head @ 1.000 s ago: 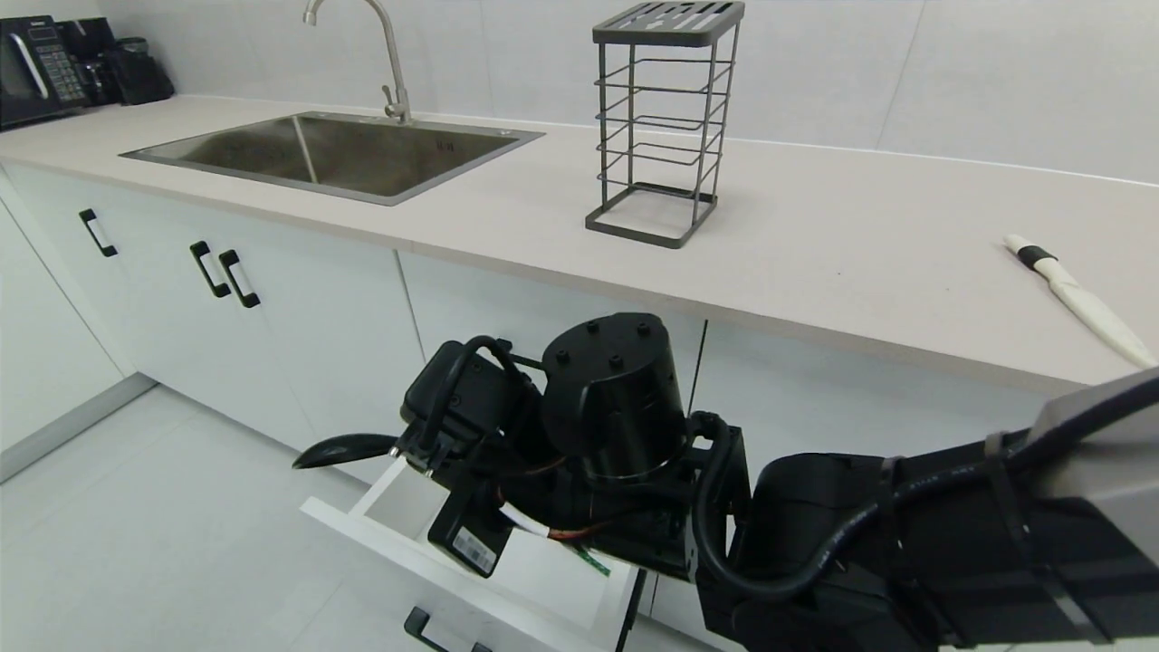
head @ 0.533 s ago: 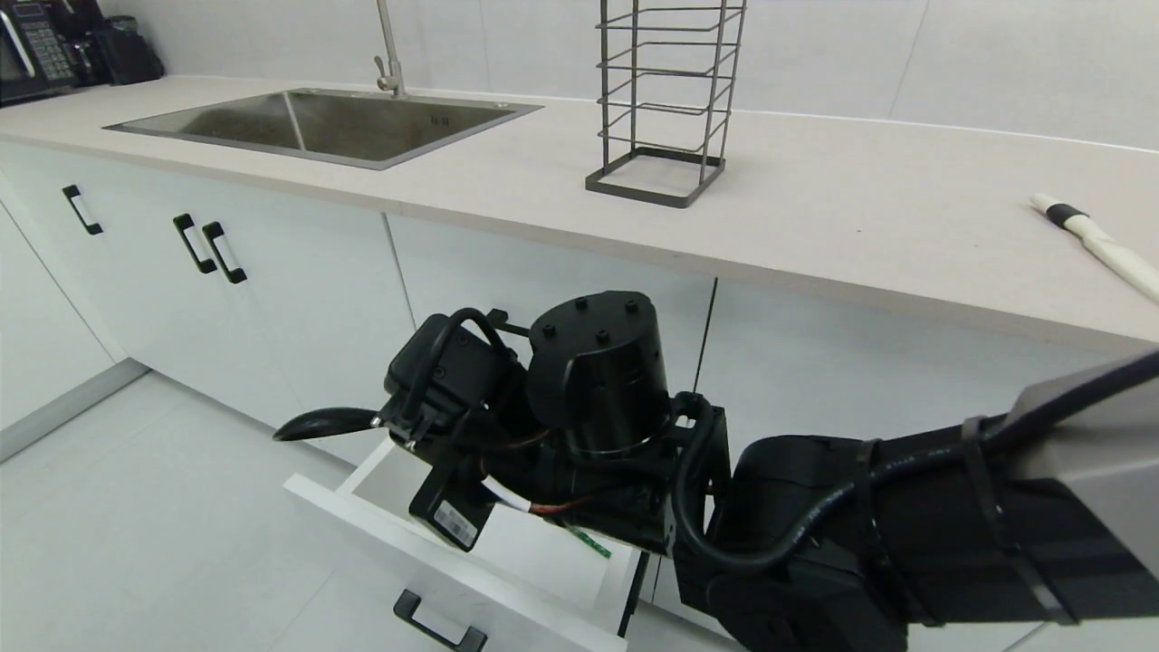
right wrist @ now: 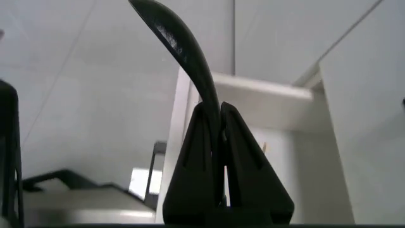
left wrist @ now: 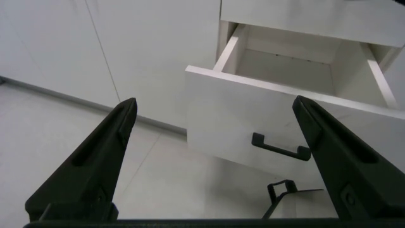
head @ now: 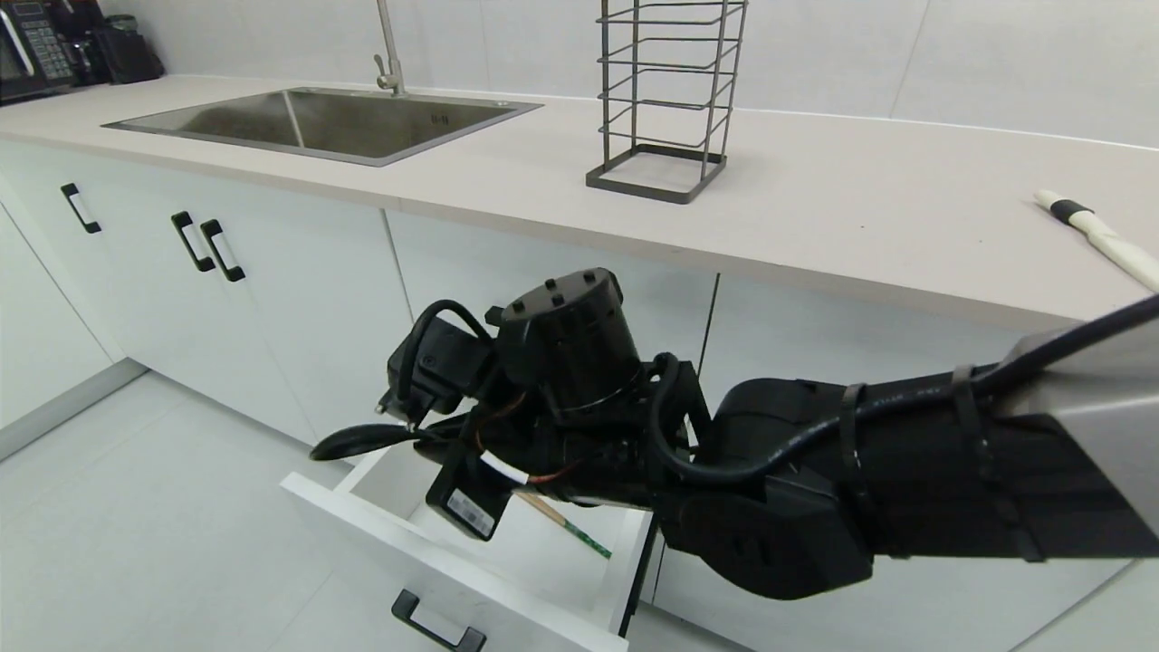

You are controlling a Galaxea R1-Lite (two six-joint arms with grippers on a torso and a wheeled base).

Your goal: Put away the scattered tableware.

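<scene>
Above the open drawer [head: 380, 561], right fingers [right wrist: 196, 164] clench a black spoon [head: 353, 442]; left fingers [left wrist: 95, 158] splayed; wire rack [head: 665, 100] behind.

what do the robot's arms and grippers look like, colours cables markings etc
The right arm is black with a drum-shaped wrist joint, looped black cables tied with straps, a white printed label, and a grey upper casing. The right gripper has black wedge-shaped jaws; the left gripper has long, tapering black ones.
</scene>
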